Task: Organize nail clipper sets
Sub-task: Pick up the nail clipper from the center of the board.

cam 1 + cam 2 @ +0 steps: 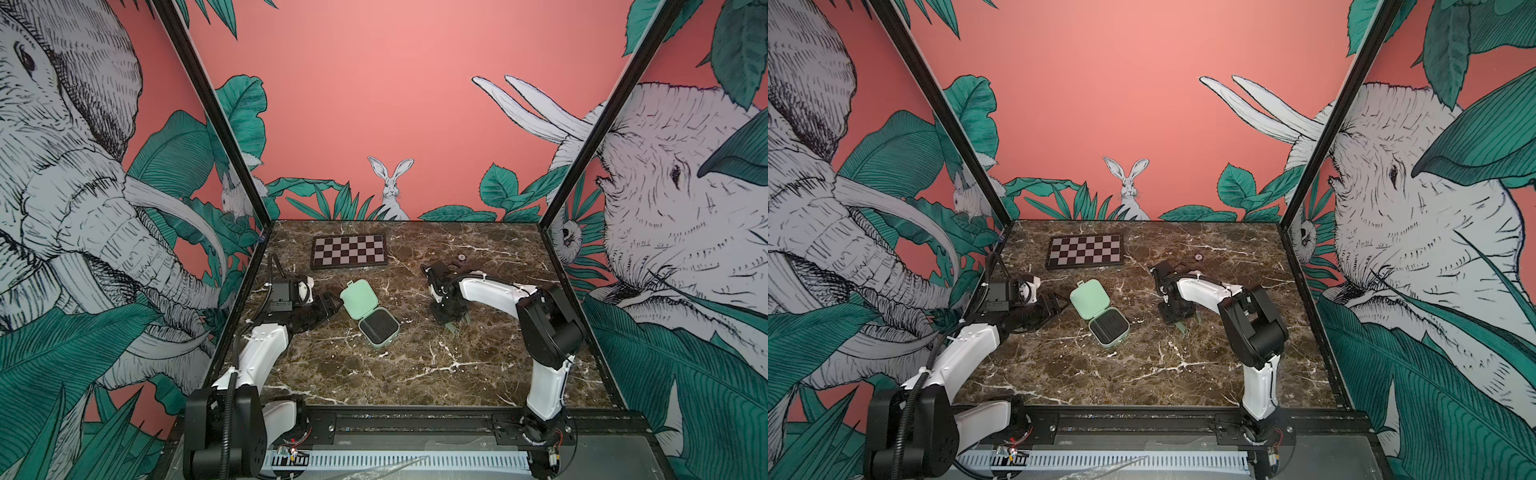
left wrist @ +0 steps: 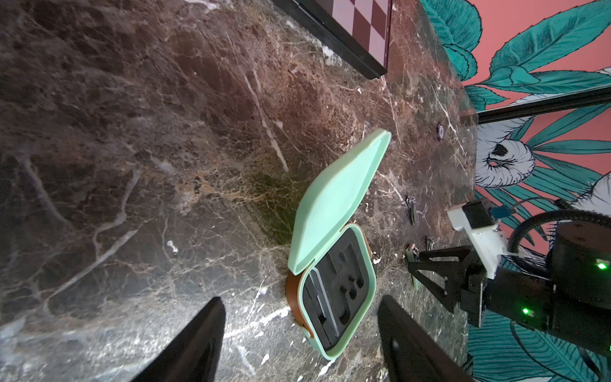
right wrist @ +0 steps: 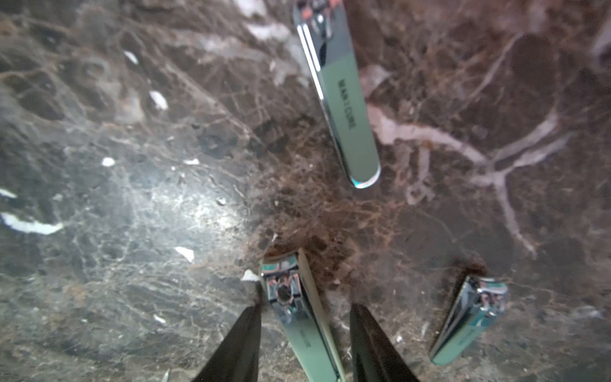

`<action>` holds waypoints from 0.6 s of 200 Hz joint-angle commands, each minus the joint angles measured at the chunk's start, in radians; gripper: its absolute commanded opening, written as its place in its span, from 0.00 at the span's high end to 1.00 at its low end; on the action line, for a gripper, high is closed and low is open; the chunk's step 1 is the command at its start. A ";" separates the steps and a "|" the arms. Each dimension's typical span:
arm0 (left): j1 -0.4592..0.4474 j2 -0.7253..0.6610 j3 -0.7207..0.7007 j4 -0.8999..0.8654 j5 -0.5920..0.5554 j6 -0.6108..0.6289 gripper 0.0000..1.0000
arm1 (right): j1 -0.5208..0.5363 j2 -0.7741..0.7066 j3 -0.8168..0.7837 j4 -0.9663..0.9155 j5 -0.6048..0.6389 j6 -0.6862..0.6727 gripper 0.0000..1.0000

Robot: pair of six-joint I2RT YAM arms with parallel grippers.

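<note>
The mint-green case (image 1: 370, 313) (image 1: 1098, 309) lies open mid-table, lid raised, and its dark inner tray (image 2: 334, 287) shows slots. My left gripper (image 1: 332, 303) (image 2: 301, 298) stands open just left of the case, touching nothing. Three pale-green and metal nail clippers lie on the marble to the right of the case: a long one (image 3: 344, 99), a middle one (image 3: 301, 314) and a short one (image 3: 469, 320). My right gripper (image 1: 455, 322) (image 3: 307, 307) hangs low over them, its jaws open on either side of the middle clipper with a gap on one side.
A brown-and-pale checkerboard (image 1: 349, 249) (image 1: 1086, 250) lies flat at the back of the table. A small round disc (image 1: 461, 257) sits behind the right arm. Black frame posts and printed walls close in both sides and the back.
</note>
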 commanded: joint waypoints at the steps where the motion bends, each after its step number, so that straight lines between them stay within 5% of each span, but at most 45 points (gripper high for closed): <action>1: 0.003 -0.009 -0.016 0.022 0.011 -0.006 0.25 | 0.000 0.018 0.010 -0.013 -0.011 -0.008 0.60; 47: 0.004 -0.007 -0.018 0.025 0.014 -0.006 0.24 | 0.000 0.018 0.013 -0.006 -0.036 0.001 0.80; 120: 0.004 0.015 -0.018 0.042 0.019 -0.005 0.23 | 0.113 -0.013 0.152 -0.055 -0.030 0.009 0.88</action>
